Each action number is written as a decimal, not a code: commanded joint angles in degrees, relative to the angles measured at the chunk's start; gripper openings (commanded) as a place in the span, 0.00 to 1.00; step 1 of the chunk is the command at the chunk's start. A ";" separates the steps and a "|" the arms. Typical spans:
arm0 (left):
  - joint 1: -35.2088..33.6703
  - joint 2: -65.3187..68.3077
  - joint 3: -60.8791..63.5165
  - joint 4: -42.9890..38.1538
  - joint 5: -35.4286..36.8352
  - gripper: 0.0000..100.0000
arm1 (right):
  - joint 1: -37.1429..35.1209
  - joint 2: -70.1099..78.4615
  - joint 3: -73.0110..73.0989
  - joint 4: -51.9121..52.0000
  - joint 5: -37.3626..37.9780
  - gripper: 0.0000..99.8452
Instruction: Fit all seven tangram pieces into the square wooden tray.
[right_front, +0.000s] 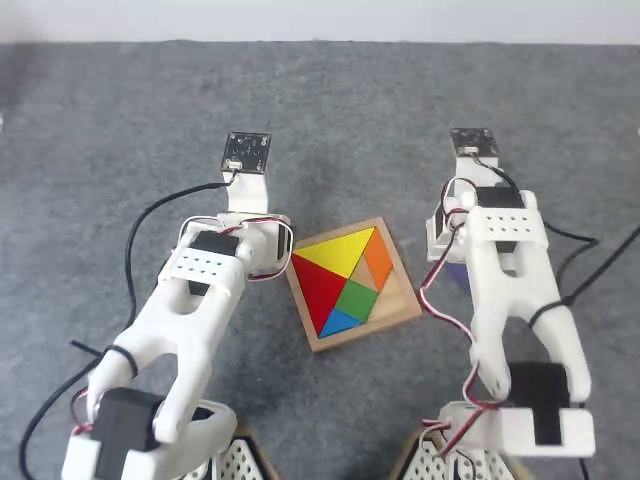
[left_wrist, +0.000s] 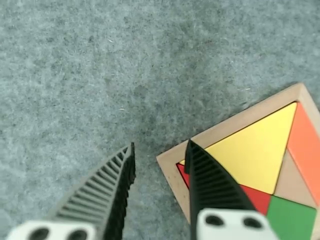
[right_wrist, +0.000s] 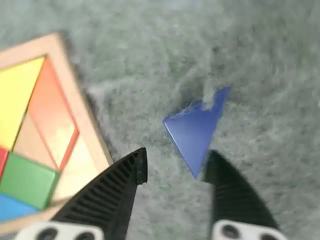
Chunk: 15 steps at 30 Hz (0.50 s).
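Note:
The square wooden tray lies tilted between my two arms. It holds a yellow triangle, a red triangle, an orange piece, a green piece and a light blue triangle. Bare wood shows beside the orange piece. A dark blue triangle lies flat on the carpet just off the tray's right side. My right gripper hangs open right above it, one fingertip on each side of its pointed end. My left gripper is open over the tray's left corner, holding nothing.
Grey carpet covers the whole table. The left arm and the right arm flank the tray closely, with cables looping near its corners. The carpet beyond the tray is open.

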<state>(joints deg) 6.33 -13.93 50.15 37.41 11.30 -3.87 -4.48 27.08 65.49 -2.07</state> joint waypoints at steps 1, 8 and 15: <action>0.35 -2.29 -0.13 -0.97 -0.62 0.16 | 0.84 1.98 -1.14 -1.45 -2.02 0.30; 0.35 -2.29 -0.22 -0.97 -0.62 0.16 | 0.75 8.92 -1.23 -4.70 -0.09 0.26; 0.35 -2.29 -0.22 -0.97 -0.62 0.16 | 0.92 11.56 -1.67 -5.93 0.09 0.26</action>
<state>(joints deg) 6.33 -13.93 50.15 37.41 11.30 -3.60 6.95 27.08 60.31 -2.86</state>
